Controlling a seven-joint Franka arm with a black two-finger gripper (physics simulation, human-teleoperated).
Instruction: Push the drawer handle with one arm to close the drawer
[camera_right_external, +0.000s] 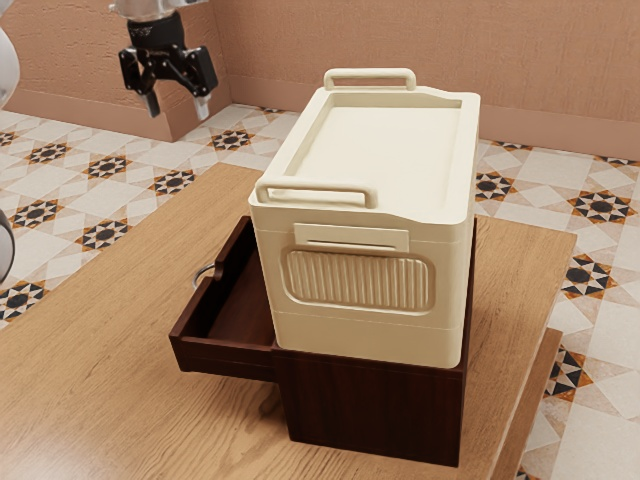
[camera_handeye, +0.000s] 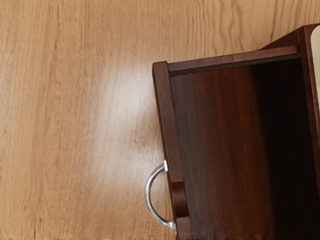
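**Drawer (camera_right_external: 225, 361) hanging open, nothing gripped**

So, from the exterior view's left: the gripper (camera_right_external: 178, 107) is held up high with its fingers spread and empty, probably so the drawer front can be cleared on the way down. Next comes the curved metal handle (camera_right_external: 203, 272), on the outer face of the pulled-out drawer. It'd have to be pushed from outside, toward the cabinet (camera_right_external: 370, 405); the drawer rim could get snagged if the descent is made too far in. The cream box (camera_right_external: 355, 335) is perched on the cabinet, maybe helping it be kept steady on the worktop (camera_right_external: 90, 380).
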